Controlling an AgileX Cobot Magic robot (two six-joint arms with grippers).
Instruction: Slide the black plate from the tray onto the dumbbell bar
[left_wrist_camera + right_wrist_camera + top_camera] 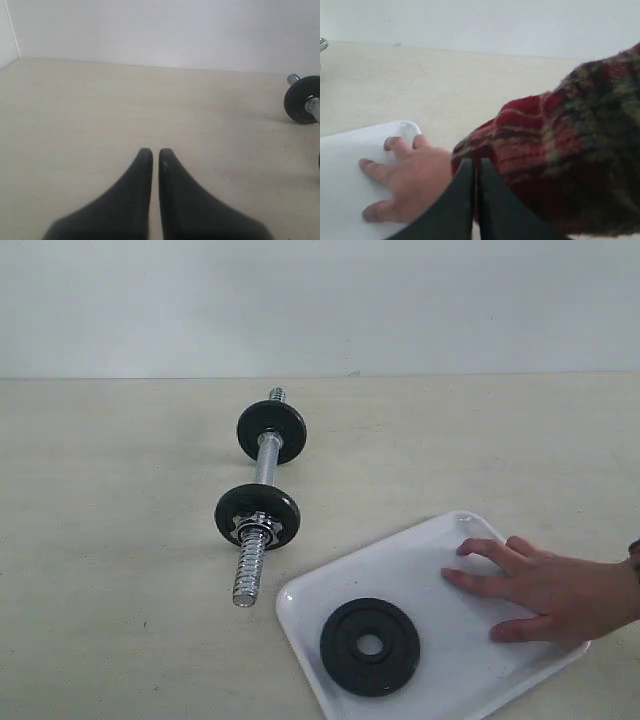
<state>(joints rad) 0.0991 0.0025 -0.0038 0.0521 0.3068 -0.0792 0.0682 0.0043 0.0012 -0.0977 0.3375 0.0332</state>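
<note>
Left jaws: tips drawn almost together with only a hairline slit, nothing between them, bare bench (100, 110) beneath. One mounted disc (302, 99) of the dumbbell shows off to the side.

Right jaws: also nearly shut and empty. Just beyond them a person's hand (405, 185) in a red plaid sleeve (560, 150) lies flat on a corner of the tray (350, 150).

Neither wrist view shows the black plate (370, 646), and the exterior view shows no arm, so the gap from jaws to plate cannot be judged. The plate lies flat at lower centre of the exterior frame, on the near-left part of the tray, apart from the hand at right.

The dumbbell bar (262, 465) runs from upper centre down toward the tray's left corner. Its free threaded end (248, 575) is near that corner but not touching.

Handling, as judged: iron, rigid, heavy for its size, likely to skate on the glossy tray. Best purchase looks like one finger through the centre hole, the other on the raised rim. The jaws must open first.
</note>
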